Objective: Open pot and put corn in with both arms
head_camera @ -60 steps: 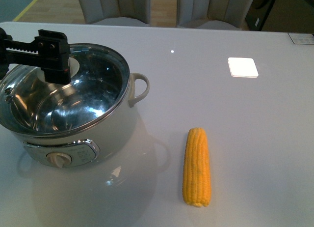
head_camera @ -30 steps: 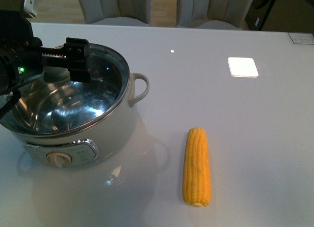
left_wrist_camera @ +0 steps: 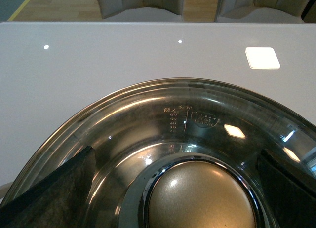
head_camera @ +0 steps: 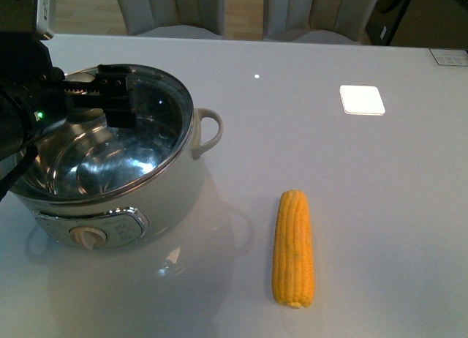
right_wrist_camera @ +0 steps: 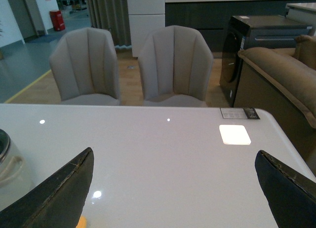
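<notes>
Left arm (head_camera: 22,96): black, blocky, cabled; reaches in over left edge of glossy pale-grey bench (head_camera: 365,206). Small green light (head_camera: 40,115) lit on wrist.

Left claw (head_camera: 88,93): toothed rail (head_camera: 80,88) level, one black finger hanging from its right end, other finger hidden behind arm in front view. Left wrist view: left claw (left_wrist_camera: 175,156) with both dark fingers (left_wrist_camera: 54,193) far apart, jaws spread wide.

Right arm: outside front view.

Right claw (right_wrist_camera: 174,156): dark fingers (right_wrist_camera: 49,193) spread wide, gap between them bare, held above bench (right_wrist_camera: 163,154), facing its far edge.
</notes>
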### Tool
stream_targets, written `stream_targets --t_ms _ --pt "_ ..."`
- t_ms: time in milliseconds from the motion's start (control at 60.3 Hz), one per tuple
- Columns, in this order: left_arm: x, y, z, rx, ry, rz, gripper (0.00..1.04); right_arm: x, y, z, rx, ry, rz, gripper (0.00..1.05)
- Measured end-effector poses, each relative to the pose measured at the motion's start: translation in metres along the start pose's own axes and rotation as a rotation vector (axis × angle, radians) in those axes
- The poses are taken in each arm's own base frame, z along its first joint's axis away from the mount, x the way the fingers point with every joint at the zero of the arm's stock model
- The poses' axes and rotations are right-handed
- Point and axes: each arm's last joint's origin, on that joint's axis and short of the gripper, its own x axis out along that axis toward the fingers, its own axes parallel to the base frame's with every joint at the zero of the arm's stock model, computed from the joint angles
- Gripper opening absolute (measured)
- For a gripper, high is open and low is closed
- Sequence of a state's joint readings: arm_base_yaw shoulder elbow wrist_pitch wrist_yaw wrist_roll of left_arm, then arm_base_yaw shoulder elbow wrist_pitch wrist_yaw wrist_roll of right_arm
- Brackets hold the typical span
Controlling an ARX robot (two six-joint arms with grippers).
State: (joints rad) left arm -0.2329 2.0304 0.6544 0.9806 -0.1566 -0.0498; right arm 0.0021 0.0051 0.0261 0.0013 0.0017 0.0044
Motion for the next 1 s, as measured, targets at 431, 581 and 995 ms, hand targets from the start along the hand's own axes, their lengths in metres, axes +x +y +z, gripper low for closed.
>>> stream_targets --t_ms 431,581,995 --pt "-0.0014 -0.0062 -0.0029 -0.023 0.008 -0.012 0.70 0.0000 0.0000 0.0000 0.000 0.000 0.000 0.96" --pt "-0.0023 -0.0074 -0.0034 -0.034 0.004 0.003 0.46 0.0000 0.0000 0.0000 0.000 0.000 0.000 0.96" --pt "-0.0031 -0.0087 -0.0037 -0.033 0.000 0.015 0.45 0.0000 0.0000 0.0000 0.000 0.000 0.000 0.96"
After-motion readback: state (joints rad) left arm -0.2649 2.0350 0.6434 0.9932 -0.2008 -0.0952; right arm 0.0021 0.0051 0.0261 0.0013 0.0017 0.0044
